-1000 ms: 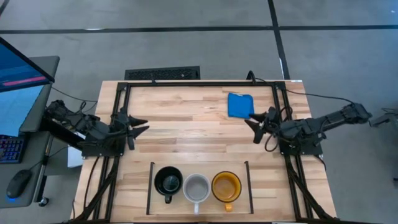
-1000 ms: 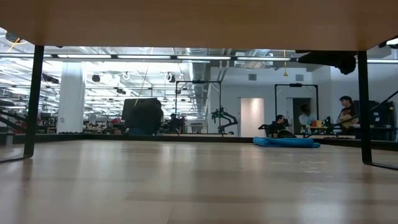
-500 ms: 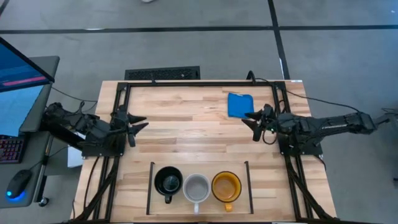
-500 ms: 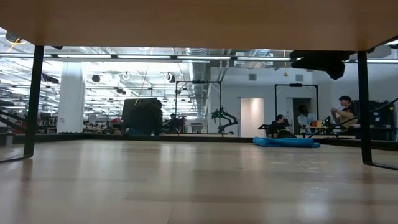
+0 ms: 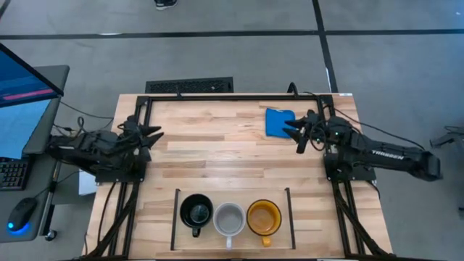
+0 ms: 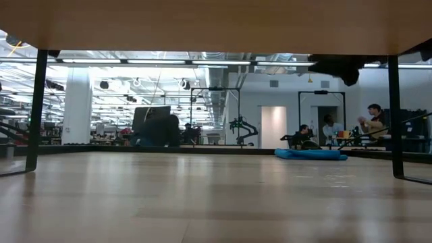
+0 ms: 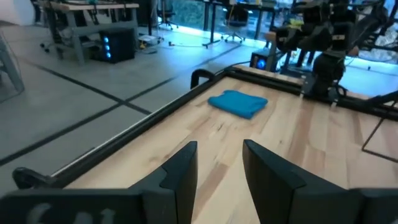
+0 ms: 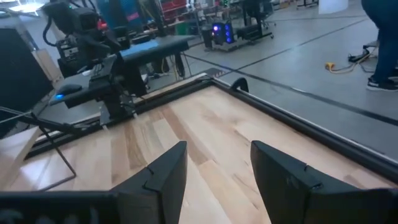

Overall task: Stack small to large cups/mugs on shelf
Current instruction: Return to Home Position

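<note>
3 mugs in a row on shelf, both arms at the table sides
Shelf (image 5: 232, 194) holds black mug (image 5: 196, 212), white mug (image 5: 230, 217), orange mug (image 5: 263, 216) side by side between 2 black bars (image 5: 176, 217). 1 blue cloth (image 5: 278, 122) just beside right gripper (image 5: 292, 135), released; left gripper (image 5: 154, 135) at left edge, released, well apart from mugs

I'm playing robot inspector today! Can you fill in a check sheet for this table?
Surface: light wooden table.
Job's things: black mug, white mug, orange mug in a row on the shelf.
Clutter: blue cloth near the far right corner.
Hands: left hand open at the left edge; right hand open near the cloth.
Cables: black cables along both table sides.
Surroundings: monitor, mouse; people sitting far off.
</note>
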Controlling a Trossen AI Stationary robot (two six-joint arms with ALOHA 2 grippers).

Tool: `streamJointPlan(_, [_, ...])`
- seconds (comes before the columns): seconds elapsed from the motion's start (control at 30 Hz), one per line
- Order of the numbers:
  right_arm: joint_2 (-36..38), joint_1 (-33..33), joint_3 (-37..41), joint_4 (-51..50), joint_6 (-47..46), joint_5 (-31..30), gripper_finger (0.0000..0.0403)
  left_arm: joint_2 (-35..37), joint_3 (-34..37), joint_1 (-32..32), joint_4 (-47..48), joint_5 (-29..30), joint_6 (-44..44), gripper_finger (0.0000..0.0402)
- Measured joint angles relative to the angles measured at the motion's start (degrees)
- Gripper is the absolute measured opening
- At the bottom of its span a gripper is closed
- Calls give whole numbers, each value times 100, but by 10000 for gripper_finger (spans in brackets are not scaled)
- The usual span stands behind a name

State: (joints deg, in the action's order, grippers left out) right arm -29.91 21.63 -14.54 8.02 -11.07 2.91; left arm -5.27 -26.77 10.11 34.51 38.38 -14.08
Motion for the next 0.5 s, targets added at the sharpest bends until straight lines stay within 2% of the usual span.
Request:
streamJointPlan(0.1, [3, 173, 249, 393, -158, 278, 201, 210, 350, -92, -283, -60, 38, 119])
streamJointPlan(0.23, [4, 146, 564, 1001, -379, 330, 201, 422, 825, -152, -856, -211, 164, 119])
streamJointPlan(0.5, [3, -84, 601, 1050, -273, 326, 201, 511, 1281, -214, -1128, -218, -2, 119])
